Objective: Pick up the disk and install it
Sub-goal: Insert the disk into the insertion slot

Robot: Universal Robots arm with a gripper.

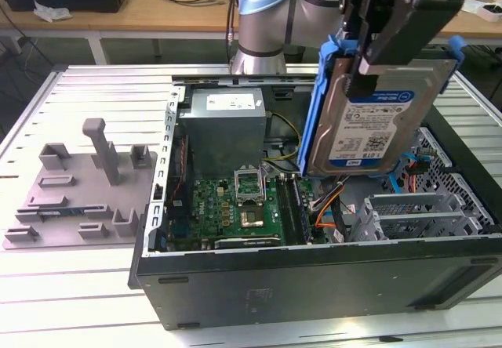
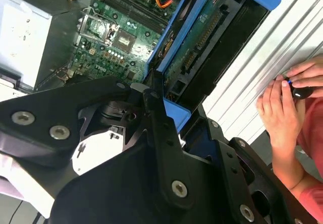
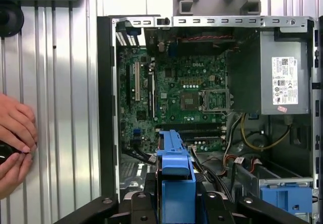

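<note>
**Ana:** What does the exterior view show?

**Ben:** The black gripper [image 1: 370, 59] pinches the disk [image 1: 375, 121] by its top edge. The disk is flat and silver, with a white-and-blue label and a blue plastic frame around it. It hangs almost upright in the air, over the exterior view's right part of the open computer case [image 1: 314, 277].

**Ana:** What is inside the case?

**Ben:** A bumpy green board [image 1: 235, 207] lies flat at the bottom. A grey metal box [image 1: 223, 125] sits just beside it. A grey plastic tray [image 1: 78, 191] with blocky holders lies on the ribbed metal table [image 1: 78, 309], at the exterior view's left of the case.

**Ana:** And the second wrist view?

**Ben:** The disk [image 2: 199, 42] shows edge-on and thin, with the blue frame along it. The gripper's black fingers [image 2: 156, 123] press on it. A person's hand [image 2: 277, 110] rests on the ribbed table next to the case.

**Ana:** And the first wrist view?

**Ben:** The disk's blue frame [image 3: 174, 183] sticks out from the gripper's black metal parts, above the open case and its green board [image 3: 176, 93].
</note>
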